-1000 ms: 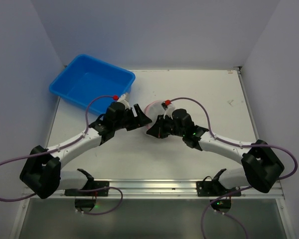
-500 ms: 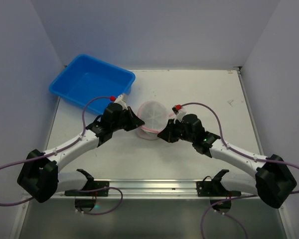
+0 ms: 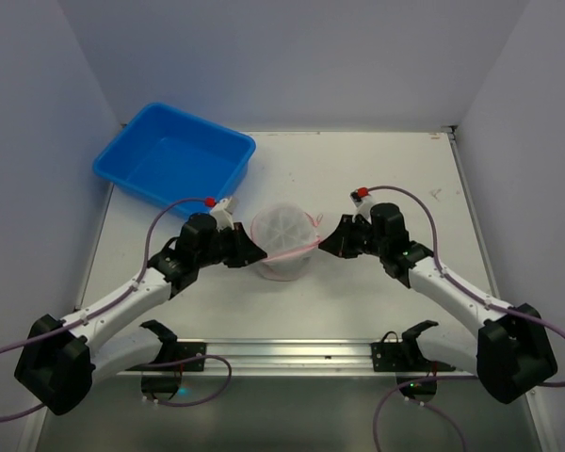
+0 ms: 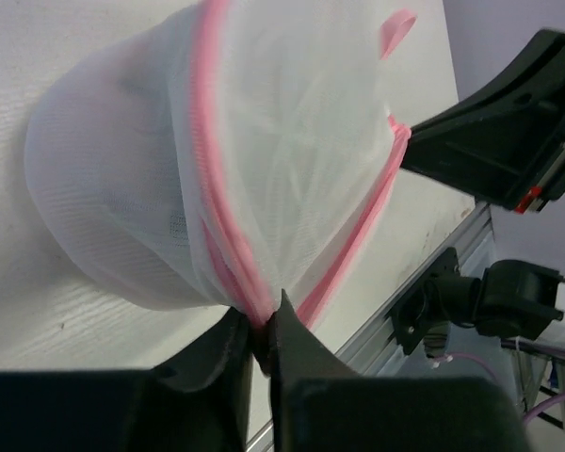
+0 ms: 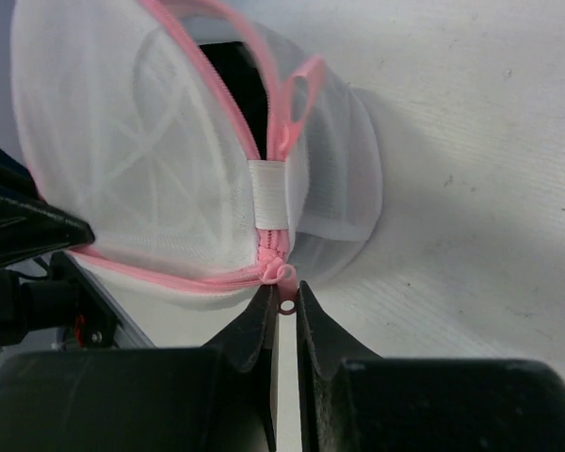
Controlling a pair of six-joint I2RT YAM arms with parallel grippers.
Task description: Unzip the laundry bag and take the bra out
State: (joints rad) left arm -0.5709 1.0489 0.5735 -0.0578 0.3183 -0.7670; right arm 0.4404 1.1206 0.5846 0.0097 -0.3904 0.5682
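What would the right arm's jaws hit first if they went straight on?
The laundry bag itself: those jaws are shut on its pink zip pull, and the mesh dome sits directly ahead of them.

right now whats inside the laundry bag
Through the laundry bag's open zip a black thing shows inside, most likely the bra.

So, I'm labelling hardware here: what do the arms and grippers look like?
The left arm and right arm have slim white links and bulky black joints. The left gripper and right gripper are black, each with two tapered fingers. A purple cable loops along each arm to a red cap by the wrist.
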